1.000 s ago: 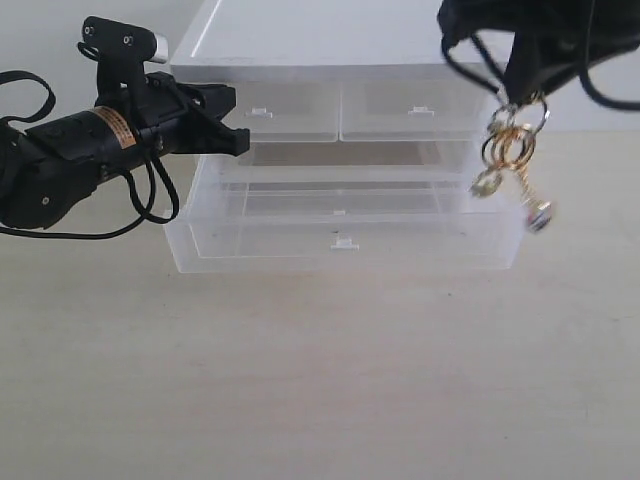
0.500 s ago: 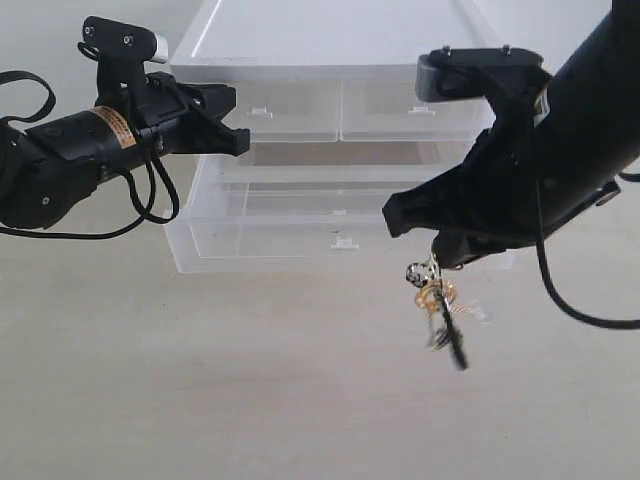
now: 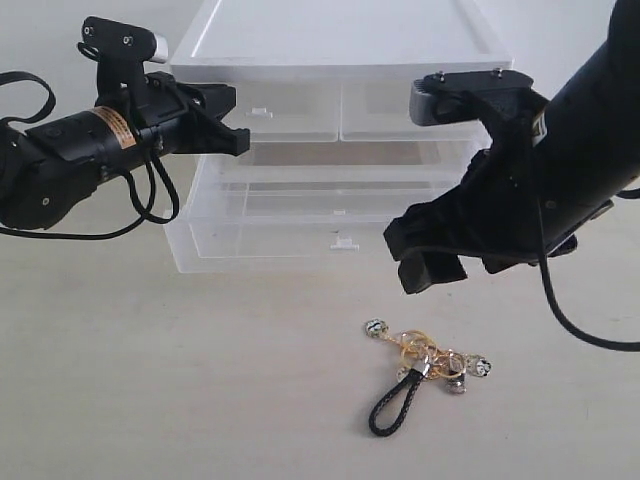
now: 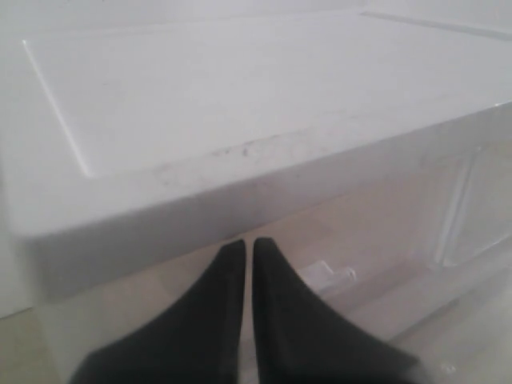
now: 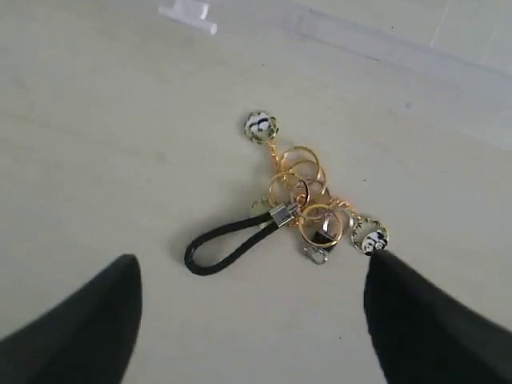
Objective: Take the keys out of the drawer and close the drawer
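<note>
In front of me stands a white box of drawers (image 3: 250,62). Its flat top (image 4: 240,96) has a thin raised line along the edge and a few faint dark marks near the front rim. Right under the top sit two see-through drawers side by side, the left small drawer (image 3: 285,120) and the right small drawer (image 3: 400,122), each with a tiny tab. The box rests on a pale table (image 3: 180,390). Behind it is a plain light wall (image 3: 40,30).

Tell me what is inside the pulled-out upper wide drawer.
Nothing shows through the translucent walls of the drawer, but its right end is hidden behind the right gripper. The keys lie outside it, on the table in front.
</note>
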You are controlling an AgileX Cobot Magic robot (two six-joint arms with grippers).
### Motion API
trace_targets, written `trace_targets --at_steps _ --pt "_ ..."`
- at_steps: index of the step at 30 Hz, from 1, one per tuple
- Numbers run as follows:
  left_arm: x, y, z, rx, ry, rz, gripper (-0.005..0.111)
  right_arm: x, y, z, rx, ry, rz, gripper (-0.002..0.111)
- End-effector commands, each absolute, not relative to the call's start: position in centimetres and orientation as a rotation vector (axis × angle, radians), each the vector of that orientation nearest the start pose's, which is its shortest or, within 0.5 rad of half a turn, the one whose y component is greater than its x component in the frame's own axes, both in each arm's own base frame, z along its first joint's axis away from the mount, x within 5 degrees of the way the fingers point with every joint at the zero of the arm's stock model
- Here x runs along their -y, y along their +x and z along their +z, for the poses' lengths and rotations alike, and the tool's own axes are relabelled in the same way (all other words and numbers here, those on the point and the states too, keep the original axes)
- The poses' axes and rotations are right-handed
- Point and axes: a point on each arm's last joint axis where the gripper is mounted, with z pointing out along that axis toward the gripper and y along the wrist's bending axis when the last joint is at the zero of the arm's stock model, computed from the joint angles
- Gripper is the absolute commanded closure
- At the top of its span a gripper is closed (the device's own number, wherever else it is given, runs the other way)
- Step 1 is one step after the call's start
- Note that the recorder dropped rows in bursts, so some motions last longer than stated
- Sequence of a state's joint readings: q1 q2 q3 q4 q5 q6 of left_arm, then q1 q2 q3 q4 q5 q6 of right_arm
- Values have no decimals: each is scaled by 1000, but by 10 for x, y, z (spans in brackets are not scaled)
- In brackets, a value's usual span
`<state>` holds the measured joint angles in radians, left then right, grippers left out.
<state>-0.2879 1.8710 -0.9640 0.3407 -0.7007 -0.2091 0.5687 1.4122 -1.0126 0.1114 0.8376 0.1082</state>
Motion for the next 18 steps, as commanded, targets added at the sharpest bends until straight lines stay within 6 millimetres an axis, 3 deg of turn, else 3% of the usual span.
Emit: trace_targets --at_steps 1,3,7,10,18 --pt "133 375 209 -1578 422 -389 103 -158 234 286 -2638 -560 335 72" --pt "133 373 216 -1556 436 -390 103 -159 237 296 -2593 -587 338 108" --pt "134 367 232 -1541 501 -373 103 -159 238 314 -2506 -596 345 109" --pt "131 364 234 -1631 449 -388 103 -157 237 321 -2453 -591 344 109" --pt "135 352 237 -1731 516 -483 103 -157 239 323 -2422 -593 334 109"
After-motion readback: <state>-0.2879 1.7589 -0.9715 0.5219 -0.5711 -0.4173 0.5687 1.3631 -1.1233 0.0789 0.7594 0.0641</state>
